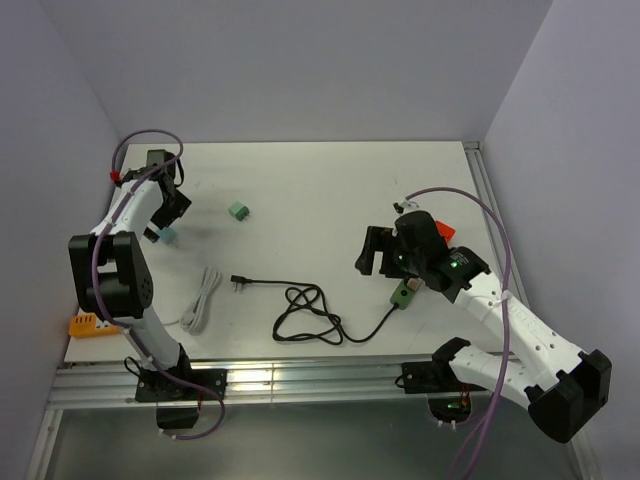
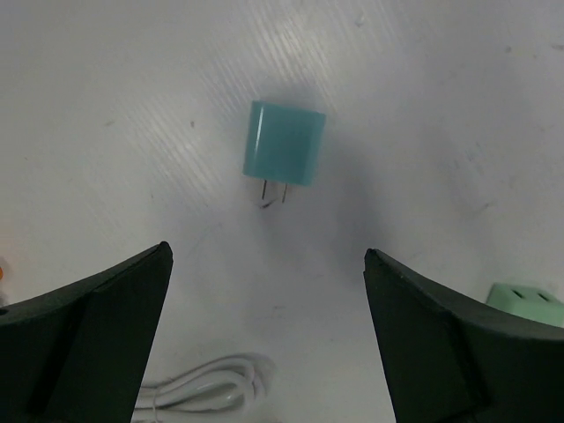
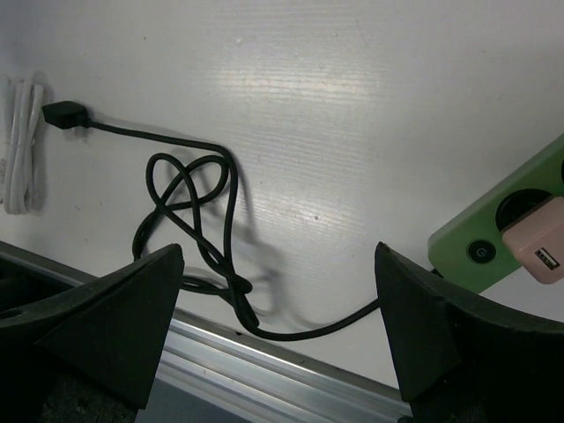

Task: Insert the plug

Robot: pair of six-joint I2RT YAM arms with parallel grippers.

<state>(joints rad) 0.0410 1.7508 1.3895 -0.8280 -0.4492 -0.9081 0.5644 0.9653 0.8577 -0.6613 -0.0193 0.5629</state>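
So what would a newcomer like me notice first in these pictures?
Probably the black cable, looped in a tangle on the white table near its front edge. Next, the teal plug, lying flat with its prongs pointing toward the open left gripper. Near the open right gripper, a green power strip already holds a pink adapter.

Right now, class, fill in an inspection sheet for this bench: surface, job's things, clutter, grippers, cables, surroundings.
Surface: white table.
Job's things: teal plug lying flat, untouched; green strip holding a pink adapter.
Clutter: small green block; orange piece at the left edge.
Grippers: left gripper open above the plug; right gripper open, empty.
Cables: black cable looped, joined to the strip; white cable bundled.
Surroundings: pale walls, metal rail.
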